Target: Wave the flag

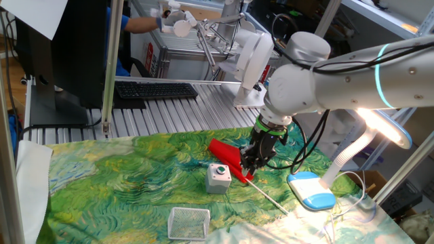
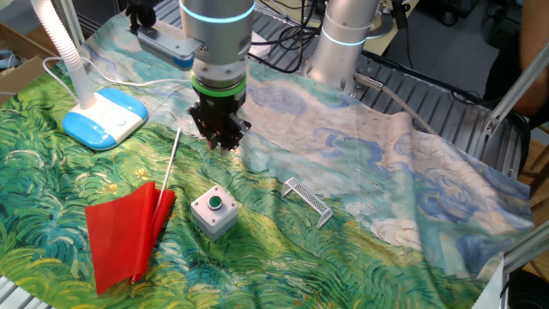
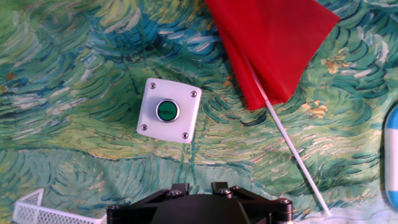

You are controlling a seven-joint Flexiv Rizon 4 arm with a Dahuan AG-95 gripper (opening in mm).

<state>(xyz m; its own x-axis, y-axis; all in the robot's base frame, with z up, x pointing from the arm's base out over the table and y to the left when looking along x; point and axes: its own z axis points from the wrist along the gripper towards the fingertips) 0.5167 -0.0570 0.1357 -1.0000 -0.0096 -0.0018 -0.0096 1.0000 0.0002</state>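
Observation:
The flag lies flat on the painted tablecloth, its red cloth [image 1: 227, 157] [image 2: 124, 236] [image 3: 267, 43] spread out. Its thin pale stick [image 1: 271, 200] [image 2: 171, 159] [image 3: 292, 149] runs away from the cloth toward the lamp base. My gripper [image 1: 247, 166] [image 2: 221, 142] [image 3: 199, 186] hangs well above the tablecloth beside the stick's bare end, apart from it. The fingertips [image 3: 180, 186] stand a little apart with nothing between them.
A grey box with a green button [image 1: 218, 177] [image 2: 214, 210] [image 3: 168, 111] sits next to the flag. A small white wire basket [image 1: 188, 222] [image 2: 307, 199] lies further off. A lamp's blue-and-white base [image 1: 310, 190] [image 2: 107, 116] stands near the stick's end.

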